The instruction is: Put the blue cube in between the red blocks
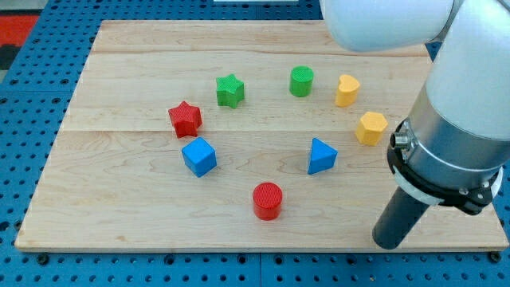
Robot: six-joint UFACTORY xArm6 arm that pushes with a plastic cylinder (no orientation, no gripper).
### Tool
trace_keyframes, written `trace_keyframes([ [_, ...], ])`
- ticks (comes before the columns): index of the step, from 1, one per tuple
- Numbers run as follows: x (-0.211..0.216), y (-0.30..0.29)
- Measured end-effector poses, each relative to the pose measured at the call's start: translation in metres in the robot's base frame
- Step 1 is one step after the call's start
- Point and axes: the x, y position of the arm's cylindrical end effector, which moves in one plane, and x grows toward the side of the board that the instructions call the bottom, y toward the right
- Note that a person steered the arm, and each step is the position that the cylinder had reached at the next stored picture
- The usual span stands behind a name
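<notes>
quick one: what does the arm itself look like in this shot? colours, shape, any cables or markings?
The arm has a glossy white rounded shell at the view's top and a silver-grey cylindrical body. Below sits a black collar with a small bolt on its side, then a straight dark rod ending in my tip. No cables or markings are visible.

cube point(198, 156) btwn star point(185, 119) & cylinder point(268, 200)

No text, label, brand, number or sign can be read on anything here.
</notes>
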Motion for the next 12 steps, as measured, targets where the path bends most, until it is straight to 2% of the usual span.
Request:
trace_keyframes([
  [4,-0.003,-0.006],
  [6,-0.01,-0.113],
  [8,-0.009,-0.174],
  [9,-0.011,-0.238],
  [10,-0.034,-0.312],
  [11,-0.067,-0.325],
  [12,-0.093,-0.286],
])
